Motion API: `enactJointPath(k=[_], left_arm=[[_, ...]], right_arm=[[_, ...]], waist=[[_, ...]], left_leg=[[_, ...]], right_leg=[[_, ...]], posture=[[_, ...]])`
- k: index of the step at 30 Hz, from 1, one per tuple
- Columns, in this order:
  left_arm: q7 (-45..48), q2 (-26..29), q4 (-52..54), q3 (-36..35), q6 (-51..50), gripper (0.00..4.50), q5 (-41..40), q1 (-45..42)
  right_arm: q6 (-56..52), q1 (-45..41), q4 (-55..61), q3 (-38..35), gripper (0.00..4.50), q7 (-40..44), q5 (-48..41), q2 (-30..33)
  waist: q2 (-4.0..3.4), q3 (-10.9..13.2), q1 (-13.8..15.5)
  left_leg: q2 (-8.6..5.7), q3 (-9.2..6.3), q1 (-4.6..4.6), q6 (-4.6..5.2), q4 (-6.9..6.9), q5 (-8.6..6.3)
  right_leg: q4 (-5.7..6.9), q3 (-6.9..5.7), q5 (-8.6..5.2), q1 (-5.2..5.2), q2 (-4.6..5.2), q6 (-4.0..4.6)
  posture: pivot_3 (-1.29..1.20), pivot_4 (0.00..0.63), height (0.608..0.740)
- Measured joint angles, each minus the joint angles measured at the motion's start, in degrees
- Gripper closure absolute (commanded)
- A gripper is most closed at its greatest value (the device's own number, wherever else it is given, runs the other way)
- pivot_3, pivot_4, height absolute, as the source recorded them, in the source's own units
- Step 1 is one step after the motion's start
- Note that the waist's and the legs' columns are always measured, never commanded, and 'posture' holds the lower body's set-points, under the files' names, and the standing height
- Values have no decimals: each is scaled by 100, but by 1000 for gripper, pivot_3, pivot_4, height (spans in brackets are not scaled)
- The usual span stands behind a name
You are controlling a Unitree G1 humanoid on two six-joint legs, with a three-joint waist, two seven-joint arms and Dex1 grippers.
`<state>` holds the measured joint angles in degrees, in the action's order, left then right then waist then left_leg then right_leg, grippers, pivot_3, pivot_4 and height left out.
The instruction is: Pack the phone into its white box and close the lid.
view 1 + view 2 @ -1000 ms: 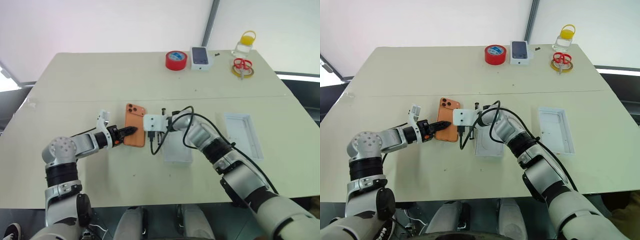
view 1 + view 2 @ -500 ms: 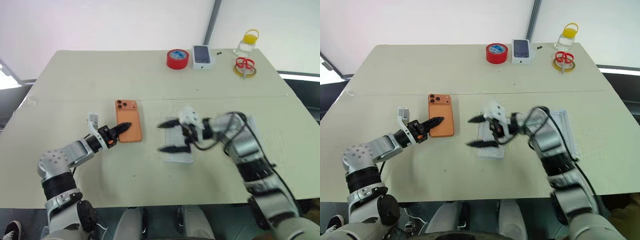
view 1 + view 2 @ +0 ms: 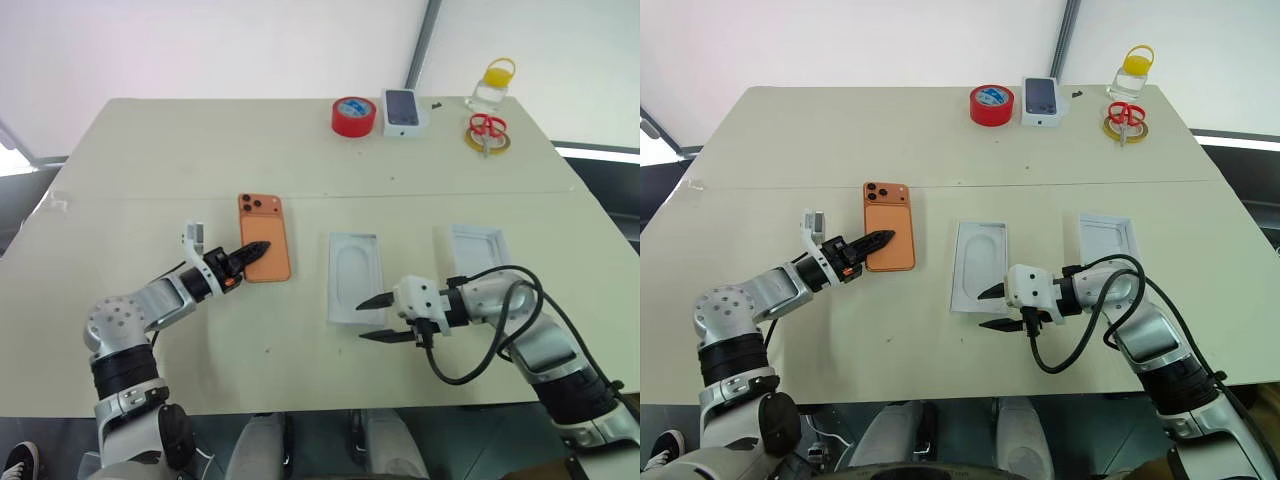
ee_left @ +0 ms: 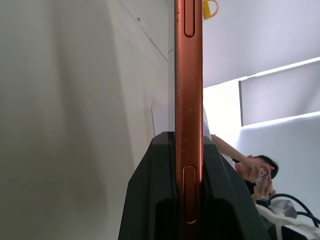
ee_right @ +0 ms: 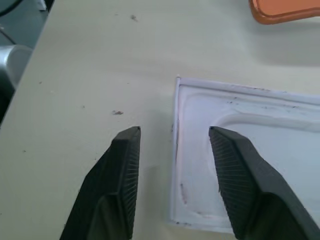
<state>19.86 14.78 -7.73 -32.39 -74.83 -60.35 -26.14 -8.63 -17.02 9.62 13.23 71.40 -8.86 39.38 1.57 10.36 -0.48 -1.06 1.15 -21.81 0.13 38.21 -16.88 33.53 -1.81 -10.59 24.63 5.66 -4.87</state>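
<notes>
- Orange is the phone (image 3: 264,237); it is held above the pale table (image 3: 150,170) left of the middle, back side up, with its three dark lenses at the far corner.
- Left gripper (image 3: 256,249) has its two black fingers closed on the left long edge of the phone; the left wrist view shows this edge pinched between them.
- Next to the right lies a shallow white box part (image 3: 355,291) with an oval recess, flat on the table, apart from the phone.
- Right gripper (image 3: 376,318) hangs at the near right corner of this box part; its fingers stand apart and hold nothing.
- Further right lies a shallow white tray (image 3: 476,247); I cannot tell if it is the white box or the lid.
- At the far edge stand a red tape roll (image 3: 352,118), a small white box with a dark phone picture (image 3: 402,112), red scissors (image 3: 486,129) and a yellow-capped bottle (image 3: 489,88).
</notes>
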Motion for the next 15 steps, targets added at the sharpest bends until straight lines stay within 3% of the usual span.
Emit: enactJointPath(k=[9, 13, 15], left_arm=[[36, 80, -100, 13, 31, 4500, -16, -8], [36, 80, -133, 16, 26, 4500, -30, -18], [33, 80, -143, 11, -16, 4500, -96, -18]], right_arm=[[164, 97, -102, 178, 1929, -106, 137, 36], [167, 94, -109, 182, 3111, -225, 148, 19], [246, 93, -148, 215, 3111, -288, 249, 23]], waist=[[2, 1, 7], [3, 1, 6], [3, 1, 4]], left_leg=[[0, -2, -3, 1, 0, 0], [0, -2, -3, 2, 1, 0], [0, -2, -3, 2, 1, 0]], right_leg=[[-4, -1, 0, 0, 0, 1], [-3, -1, 0, 0, 0, 2], [-3, -1, 0, 0, 0, 2]], posture=[[0, 150, 740], [0, 150, 740], [0, 150, 740]])
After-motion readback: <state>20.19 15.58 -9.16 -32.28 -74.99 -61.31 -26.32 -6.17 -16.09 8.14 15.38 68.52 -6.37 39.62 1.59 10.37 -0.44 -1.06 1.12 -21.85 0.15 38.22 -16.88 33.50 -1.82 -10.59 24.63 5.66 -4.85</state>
